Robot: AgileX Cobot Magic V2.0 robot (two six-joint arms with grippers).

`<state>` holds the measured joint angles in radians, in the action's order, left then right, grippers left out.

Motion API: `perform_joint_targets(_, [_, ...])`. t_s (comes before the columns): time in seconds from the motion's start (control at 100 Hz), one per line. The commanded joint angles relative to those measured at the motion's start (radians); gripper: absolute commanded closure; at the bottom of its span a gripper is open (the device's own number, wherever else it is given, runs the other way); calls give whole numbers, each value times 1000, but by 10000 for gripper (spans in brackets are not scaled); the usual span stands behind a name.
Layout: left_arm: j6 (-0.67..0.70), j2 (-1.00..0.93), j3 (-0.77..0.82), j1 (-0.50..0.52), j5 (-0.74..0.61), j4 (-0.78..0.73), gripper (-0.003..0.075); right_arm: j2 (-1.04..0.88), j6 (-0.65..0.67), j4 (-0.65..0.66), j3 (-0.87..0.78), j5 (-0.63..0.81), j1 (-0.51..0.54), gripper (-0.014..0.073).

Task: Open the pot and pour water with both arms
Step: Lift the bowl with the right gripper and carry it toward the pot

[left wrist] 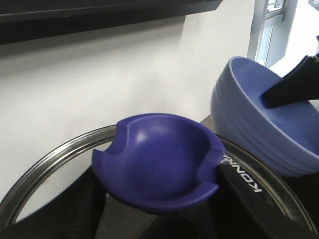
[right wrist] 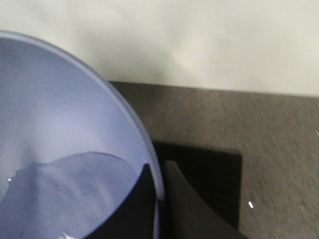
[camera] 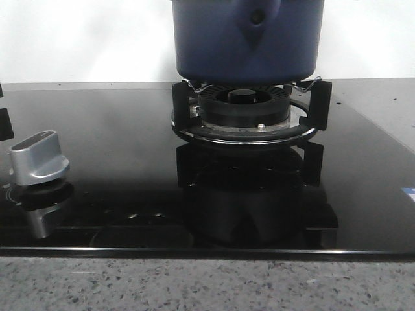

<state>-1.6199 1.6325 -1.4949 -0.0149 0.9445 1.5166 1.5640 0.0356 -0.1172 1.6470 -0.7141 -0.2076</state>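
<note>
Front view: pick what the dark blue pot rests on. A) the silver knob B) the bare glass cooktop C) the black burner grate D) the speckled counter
C: the pot sits on the prongs of the black burner grate, raised above the glass cooktop; the silver knob stands apart.

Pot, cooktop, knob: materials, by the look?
Pot: probably enamelled or coated metal, since its navy wall is smooth with a soft sheen. Cooktop: black glass, mirroring the burner. Knob: brushed silver, metal or metallised plastic; cannot tell which.
</note>
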Motion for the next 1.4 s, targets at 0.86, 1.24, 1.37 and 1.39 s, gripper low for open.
perform_joint_targets(0.86, [9,-59,-40,3,12,102,426,-181,-85,252,-378,868,-117,638])
perform_joint_targets(1.24, [9,-59,-40,3,12,102,426,-181,-94,254,-480,1106,-117,638])
perform_joint_targets(1.37, [9,-59,-40,3,12,102,426,-181,-114,254,-500,1156,-115,638])
perform_joint_targets(1.39, [9,-59,-40,3,12,102,426,-181,-123,254,-501,1161,-115,638])
